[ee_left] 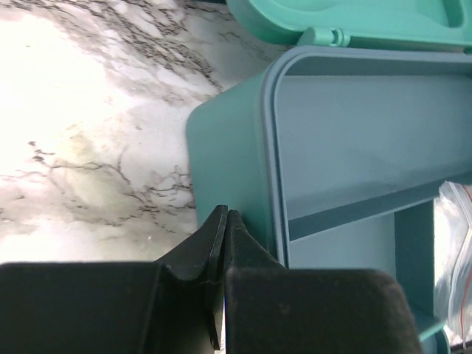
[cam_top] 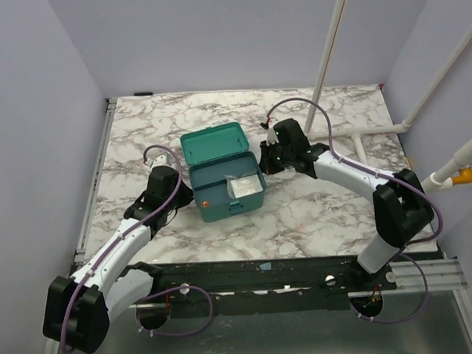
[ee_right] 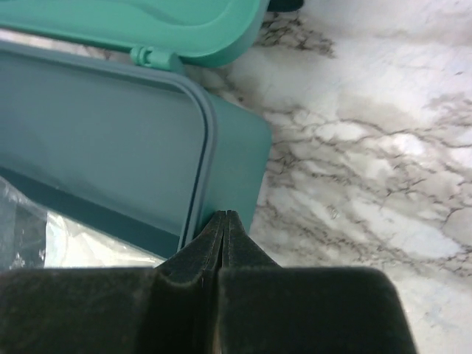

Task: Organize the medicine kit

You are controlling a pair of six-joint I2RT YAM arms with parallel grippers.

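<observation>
Two claws flanked the medicine kit (cam_top: pixel 214 205), which sat on the desk (cam_top: pixel 324 212) with its lid thrown back. The left claw (cam_top: pixel 183 196) was pinched fully closed and empty against the kit's left wall, and the right claw (cam_top: pixel 265 161) was likewise closed beside its right wall. A clear bag (cam_top: pixel 244 186) lay inside the kit. Sorting well probably meant spreading one claw first, then lifting over the kit's rim before reaching in.

The medicine kit (ee_left: pixel 228 155) ran off the left wrist view's right edge; the clear bag (ee_left: pixel 456 251) inside it was cut off, contents unreadable.
</observation>
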